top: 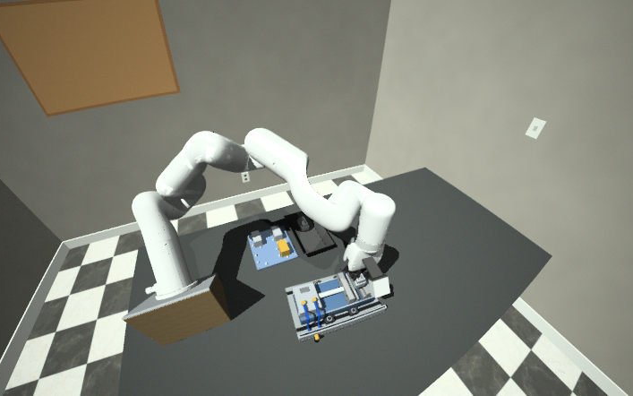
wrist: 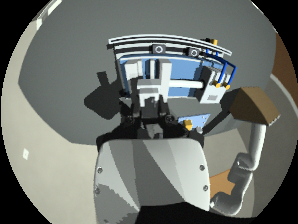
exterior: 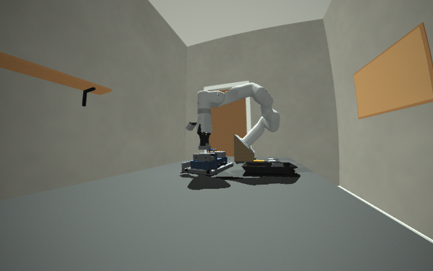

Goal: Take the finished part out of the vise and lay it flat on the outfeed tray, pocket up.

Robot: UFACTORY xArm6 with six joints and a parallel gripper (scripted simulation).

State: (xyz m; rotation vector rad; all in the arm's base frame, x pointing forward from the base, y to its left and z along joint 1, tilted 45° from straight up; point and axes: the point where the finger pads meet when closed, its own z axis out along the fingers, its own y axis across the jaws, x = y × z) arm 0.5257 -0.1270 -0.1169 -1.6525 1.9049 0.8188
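Observation:
The vise (top: 333,299) is a blue and grey fixture on a ribbed base plate, in the middle of the dark table. My gripper (top: 358,276) points straight down over its right end and is shut on the finished part (wrist: 152,91), a small grey block. In the side view the gripper (exterior: 204,141) holds the part (exterior: 204,146) at or just above the vise jaws (exterior: 207,157); I cannot tell whether it touches them. The outfeed tray (top: 314,239) is a black open tray behind the vise, partly under my arm. It also shows in the side view (exterior: 270,166).
A light blue plate (top: 272,248) with two grey blocks and a yellow block lies left of the tray. Two blue hoses with yellow ends (top: 312,309) run along the vise's left part. My arm's base stands on a wooden pedestal (top: 181,309) at the left.

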